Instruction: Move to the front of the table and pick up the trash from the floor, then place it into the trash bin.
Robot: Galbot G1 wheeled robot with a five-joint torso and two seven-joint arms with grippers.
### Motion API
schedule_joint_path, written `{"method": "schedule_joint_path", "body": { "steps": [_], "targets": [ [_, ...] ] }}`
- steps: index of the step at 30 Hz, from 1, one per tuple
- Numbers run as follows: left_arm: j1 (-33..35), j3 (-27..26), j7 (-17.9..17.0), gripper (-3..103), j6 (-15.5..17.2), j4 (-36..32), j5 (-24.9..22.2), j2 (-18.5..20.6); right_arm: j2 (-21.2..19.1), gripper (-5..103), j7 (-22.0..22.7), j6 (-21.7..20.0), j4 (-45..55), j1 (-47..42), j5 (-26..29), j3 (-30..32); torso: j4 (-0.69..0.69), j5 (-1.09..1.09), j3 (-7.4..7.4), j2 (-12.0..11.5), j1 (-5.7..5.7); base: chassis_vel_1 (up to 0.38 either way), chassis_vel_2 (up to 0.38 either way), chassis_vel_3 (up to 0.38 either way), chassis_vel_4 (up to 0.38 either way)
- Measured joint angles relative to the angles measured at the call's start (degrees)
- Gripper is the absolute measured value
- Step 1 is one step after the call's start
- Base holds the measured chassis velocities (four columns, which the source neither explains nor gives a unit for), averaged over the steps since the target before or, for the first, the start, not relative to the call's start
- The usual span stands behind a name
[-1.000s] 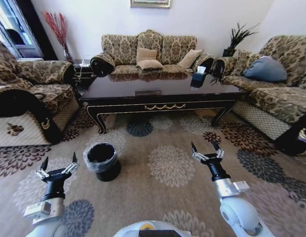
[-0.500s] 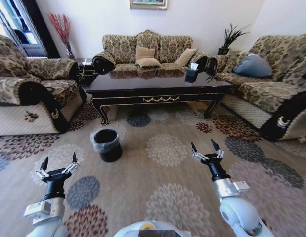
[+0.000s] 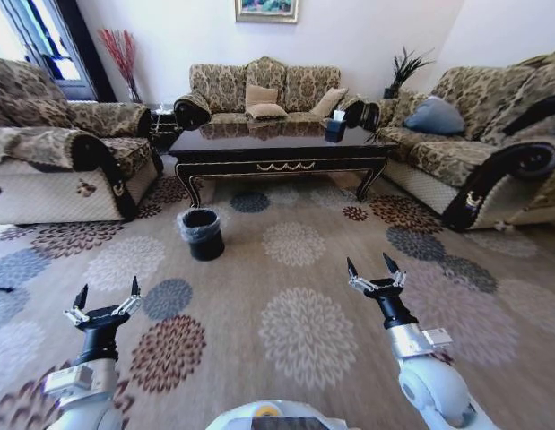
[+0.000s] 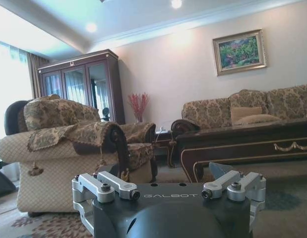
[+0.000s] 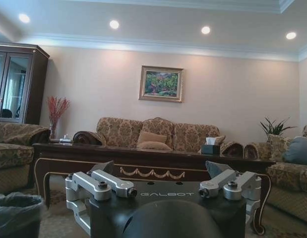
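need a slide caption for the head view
Both open claws, left and right, hover over the floral carpet, with the lined trash bin before the dark coffee table.

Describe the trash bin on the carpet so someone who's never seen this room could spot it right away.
Start at the long dark coffee table with gold scroll trim, in front of the middle sofa. On the patterned carpet just in front of the table's left leg stands the trash bin. It is a small round black bucket with a crinkled plastic liner over its rim.
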Motion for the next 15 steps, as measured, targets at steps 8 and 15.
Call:
{"method": "schedule_joint_path", "body": {
  "steps": [8,15],
  "targets": [
    [0.00,0.00,0.01,100,0.00,0.00,0.00,0.00,0.00,100,0.00,0.00,-0.01,0.02,0.01,0.00,0.01,0.07,0.01,0.00,0.00,0.316,-0.370,-0.306,0.383],
    [0.01,0.00,0.01,100,0.00,-0.01,0.00,0.00,0.00,100,0.00,0.00,-0.01,-0.01,0.01,0.01,-0.01,0.02,-0.03,0.01,-0.01,0.228,-0.305,-0.246,0.279]
  ]
}}
